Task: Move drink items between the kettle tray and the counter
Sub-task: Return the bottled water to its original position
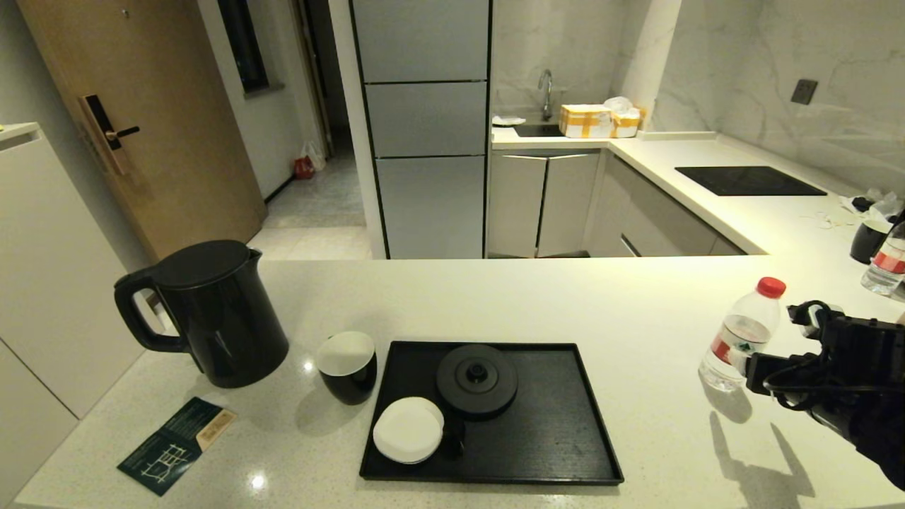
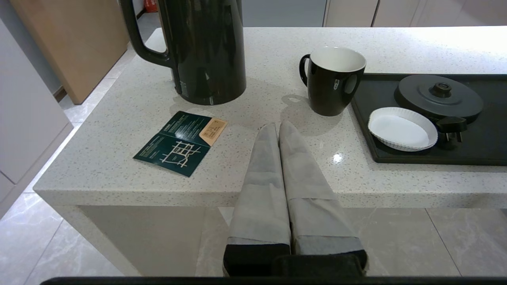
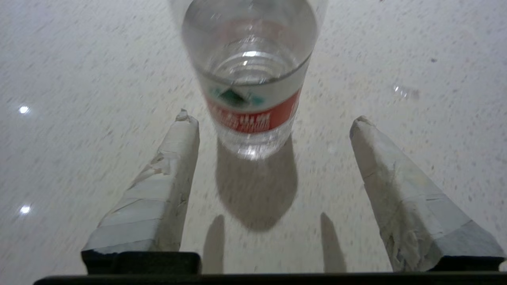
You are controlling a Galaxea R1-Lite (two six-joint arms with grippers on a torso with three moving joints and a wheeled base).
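Right gripper, jaws apart, faces the clear plastic red-capped bottle at its twelve o'clock; a nudge could topple it. Left gripper, jaws together, idles.

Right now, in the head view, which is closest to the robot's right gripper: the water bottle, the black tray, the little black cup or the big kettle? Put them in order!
Measured from the right gripper, open at the counter's right side:
1. Water bottle: right in front of the fingers.
2. Black tray: middle of the counter.
3. Little black cup: just off the tray's left edge.
4. Big kettle: far left.
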